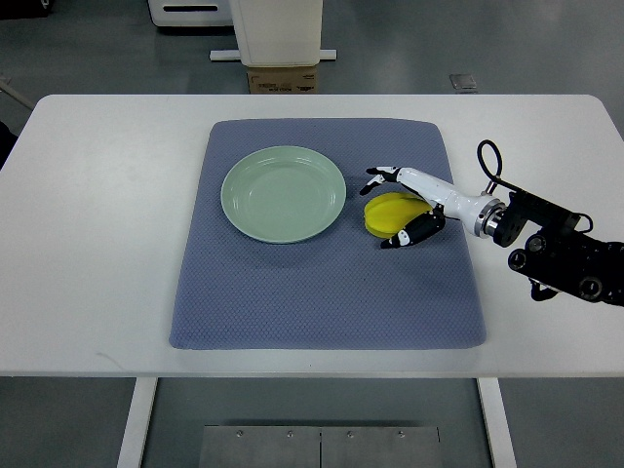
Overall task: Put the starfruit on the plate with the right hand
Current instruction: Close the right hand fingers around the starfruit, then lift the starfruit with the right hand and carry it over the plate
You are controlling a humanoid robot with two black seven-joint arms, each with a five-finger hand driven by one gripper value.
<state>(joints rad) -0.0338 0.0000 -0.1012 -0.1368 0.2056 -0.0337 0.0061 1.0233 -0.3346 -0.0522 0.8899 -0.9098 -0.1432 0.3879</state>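
Starfruit: yellow, seen against the mat just right of the plate, not on it. You'll see a narrow strip of mat betw. fruit and plate rim.
Right hand: white w/ black fingertips, arm comes in from the right edge over the table. Hand sits around the fruit's right side.
Fingers: open around the starfruit, some beyond its far edge, others (dark tips) at its near edge. There's a gap at its far side, so you're not looking at a grasp yet. Can't tell whether the fruit is lifted or still resting on the mat.
Plate: pale green, round, on the mat's far-left part, nothing in it.
Mat: blue-grey, textured, rectangular, centred on the table.
Table: white, mat covers its middle.
Wrist/forearm: black hardware w/ a looped cable, over the table's right side, past the mat's right edge.
Background: white unit w/ a cardboard box at its foot, on the floor beyond the far table edge.
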